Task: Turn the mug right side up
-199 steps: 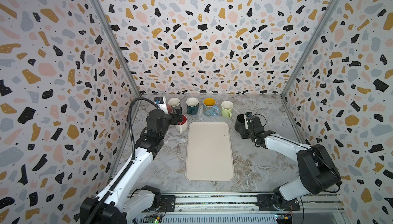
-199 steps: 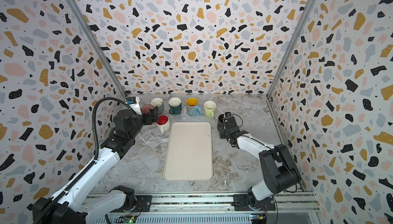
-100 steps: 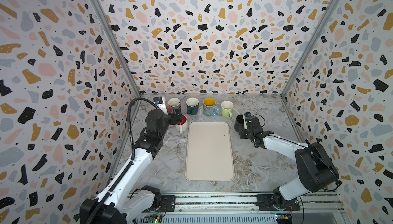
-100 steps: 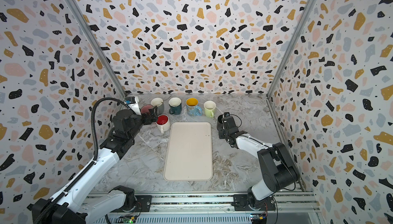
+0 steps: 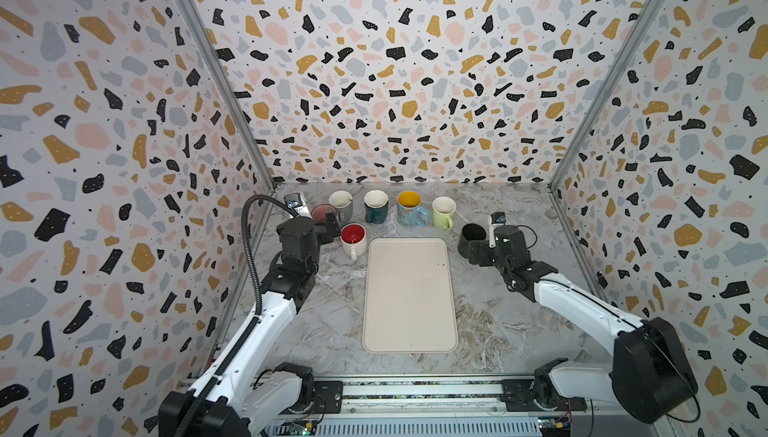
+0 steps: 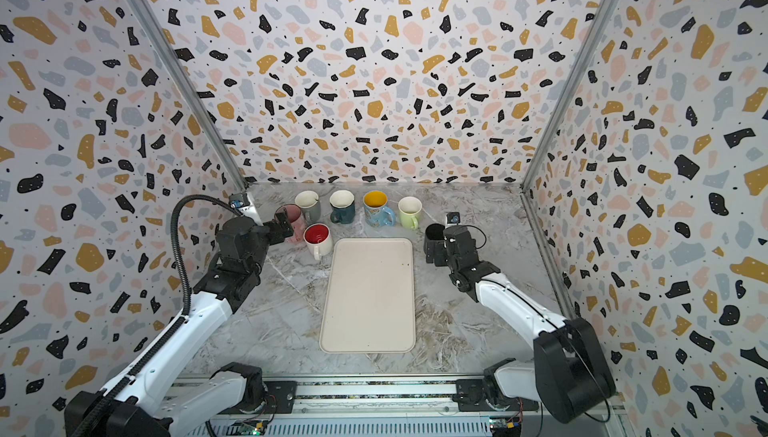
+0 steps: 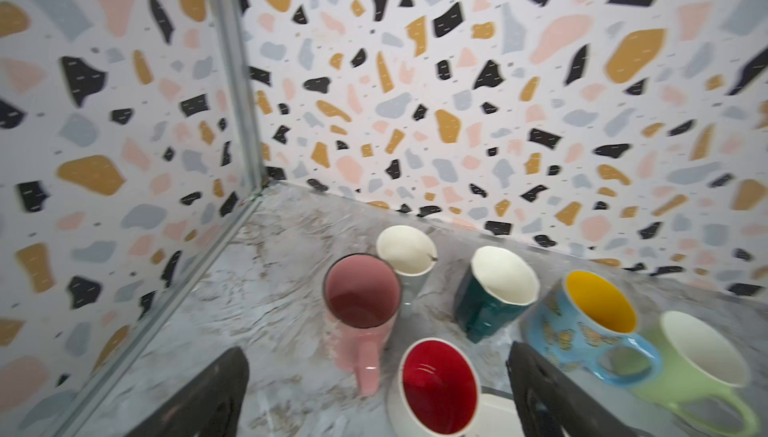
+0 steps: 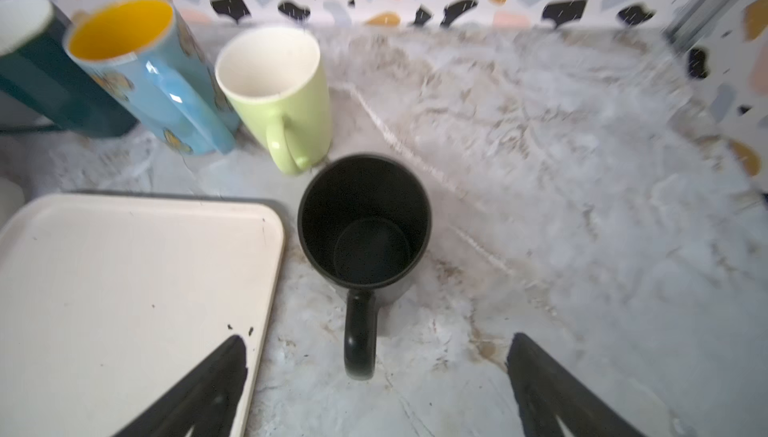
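- Terrazzo-patterned walls box in the marble tabletop [image 5: 324, 331]; the cream tray [image 5: 409, 298] lies in the middle, bare.
- I see the black mug [image 8: 363, 223] upright, mouth up, on the marble just beside the tray's far right corner and near the green mug [image 8: 274, 82], the same spot as 1 second ago.
- My right gripper [image 8: 376, 341] has changed. Its jaws, pinched in at the mug 1 second ago, now stand spread wide and hold nothing. The mug's handle points back between the fingers and touches neither.
- My left gripper [image 7: 376, 352] stays spread wide and empty by the pink mug [image 7: 361, 302] and red mug [image 7: 438, 385], shifted a little way to the left.
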Motion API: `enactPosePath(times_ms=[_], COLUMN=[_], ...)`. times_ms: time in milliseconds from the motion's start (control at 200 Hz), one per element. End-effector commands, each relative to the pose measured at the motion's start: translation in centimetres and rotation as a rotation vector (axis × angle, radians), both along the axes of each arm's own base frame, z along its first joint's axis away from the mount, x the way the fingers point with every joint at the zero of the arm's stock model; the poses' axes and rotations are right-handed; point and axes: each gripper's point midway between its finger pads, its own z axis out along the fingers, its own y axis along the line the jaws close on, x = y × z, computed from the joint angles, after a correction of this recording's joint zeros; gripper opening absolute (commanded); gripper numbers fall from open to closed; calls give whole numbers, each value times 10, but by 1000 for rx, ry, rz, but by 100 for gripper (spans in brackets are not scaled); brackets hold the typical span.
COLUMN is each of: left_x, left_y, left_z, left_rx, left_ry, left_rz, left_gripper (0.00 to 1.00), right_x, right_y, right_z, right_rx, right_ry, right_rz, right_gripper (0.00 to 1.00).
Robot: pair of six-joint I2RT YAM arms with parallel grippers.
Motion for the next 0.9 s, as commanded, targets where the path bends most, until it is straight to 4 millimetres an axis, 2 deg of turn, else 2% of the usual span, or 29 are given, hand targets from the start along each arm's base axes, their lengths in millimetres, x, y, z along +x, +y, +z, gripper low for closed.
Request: enactPosePath(times_ms=[0,90,190,290,636,796,896], left_x=[-14,-25,-32,-37,-50,-52,-50], left_y=[43,58,68,71,67,65,59], left_z=[-13,-24,-45,-59,-89,-91,-98], left_rx=[63,75,89,93,139,169,186], left_ry=[-41,-102,-109,-118,-168,-190,-180], left_rz=[233,312,352,358,290,272,231], left_gripper=[98,99,100,100,99,99,99], right_x=[-2,-1,2,5,8,9,14], right_y=[-37,-61,-89,-104,-118,-115,-106], right_z=[19,22,16,8,-23,-42,-45], right_rx=[-63,-71,-78,-93,-195,-200,-188], right_ry=[-87,-134,-165,-198,-294,-310,-312], right_rz=[-95,-160,-248,-294,-302,-274,-233], right_gripper=[99,99,99,99,99,99,99])
